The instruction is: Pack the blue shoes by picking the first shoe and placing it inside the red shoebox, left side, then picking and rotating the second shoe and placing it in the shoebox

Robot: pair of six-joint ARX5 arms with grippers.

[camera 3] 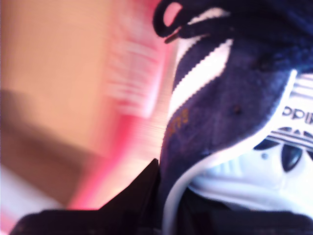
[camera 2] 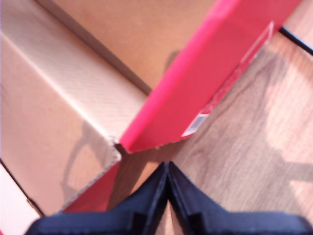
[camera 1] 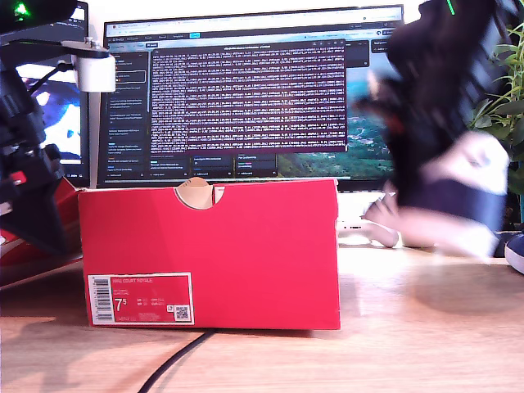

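Blue shoe (camera 3: 230, 98): navy suede, white stripes, white sole, trefoil tab. Location: held clear of the tabletop (camera 1: 409, 327) at the exterior view's right, seen there only as a motion-blurred navy and white mass (camera 1: 458, 188), above and beside the red shoebox (camera 1: 209, 250). In the second wrist view it fills the frame, heel tab and collar close to the camera, with a red and tan blur behind.

My second hand (camera 3: 161, 196): clenched on the shoe at the collar near the heel, one dark finger pressed against the suede. How deep the bite goes cannot be told.

Another shoe (camera 1: 516, 250): only a navy and white sliver at the exterior view's right edge, resting on the tabletop.

Red shoebox: upright, open at the top, label wall and half-round notch facing the exterior camera. The first wrist view looks over its red wall (camera 2: 215, 73) into the tan interior; no shoe shows in the part seen.

My first hand (camera 2: 167, 169): closed on nothing, fingertips meeting, hovering over the box corner and the wood.

Handling note, as a judgement: the step in hand is carrying the held shoe to the box.
- Slow down before crossing the rim; the blur suggests a fast swing.
- Lift the sole clear above the near wall.
- Lower the shoe sole down along one side, leaving room for its mate.
- Watch for the toe drooping, since the grip sits at the heel end.
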